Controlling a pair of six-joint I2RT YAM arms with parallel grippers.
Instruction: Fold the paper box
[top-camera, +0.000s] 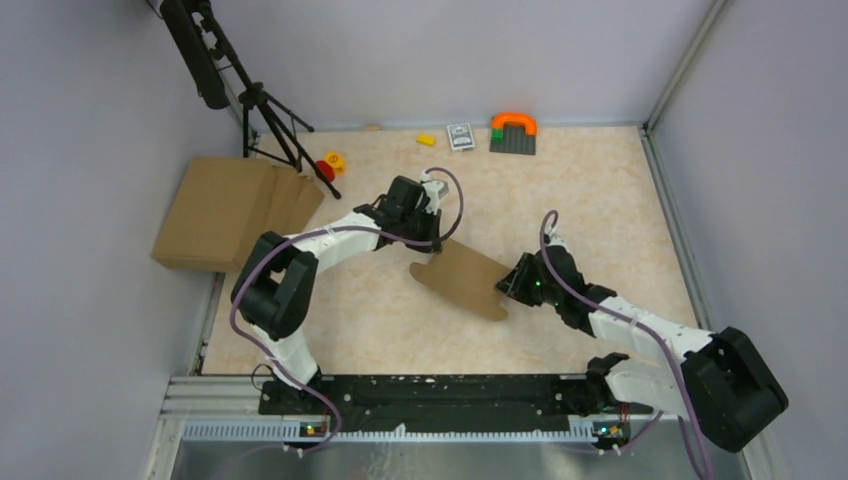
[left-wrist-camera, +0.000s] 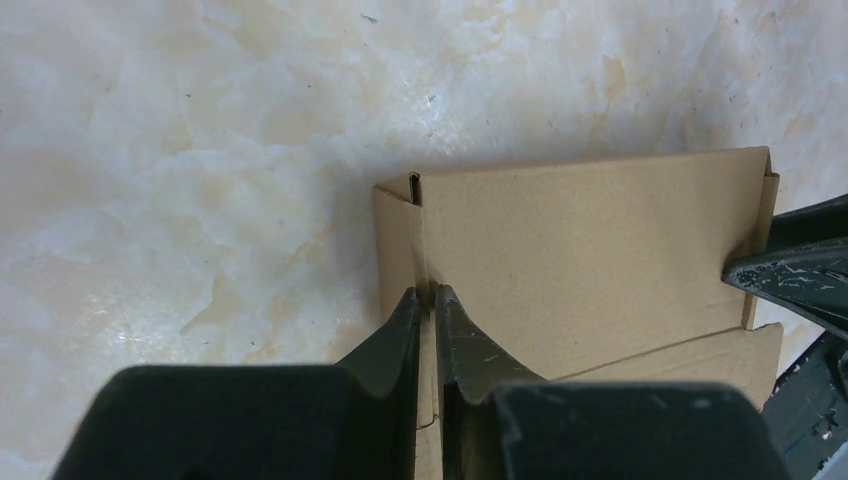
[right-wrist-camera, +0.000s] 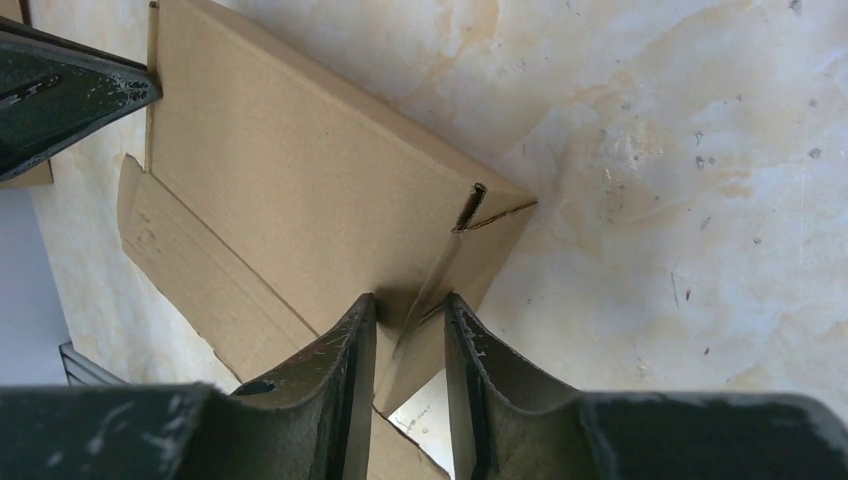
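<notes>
The beige marbled table (top-camera: 610, 210) fills the space between pale walls, with both arms reaching in from its near edge. At its far left corner lies a large pile of flat brown cardboard sheets (top-camera: 225, 210), and just beside that stand the legs of a black tripod (top-camera: 272, 120). The small plain brown cardboard paper box (top-camera: 465, 275) sits near the middle of the table, slanted from far left to near right. It lies between the two hands, with a rounded tab showing at its near-left end. Its broad panel faces up, and narrow side walls are folded along its edges. The black left hand (left-wrist-camera: 427, 300) is at the box's far-left end. Its two fingers are closed almost together on a thin upright side wall, gripping the cardboard close to a folded corner. The black right hand (right-wrist-camera: 408, 320) is at the opposite, near-right end. Its fingers stand on either side of the folded end wall by a slit corner, with a narrow gap between them, and it cannot be told whether they press the cardboard. Each wrist view shows the other hand's fingertip at the far edge of the box. Along the far edge of the table lie a dark grey toy base plate with an orange arch (top-camera: 513, 133), a small printed card pack (top-camera: 460, 136) and a small yellow block (top-camera: 426, 139). A small yellow ring-shaped piece (top-camera: 334, 160) and a red piece (top-camera: 324, 171) lie by the tripod's feet.
</notes>
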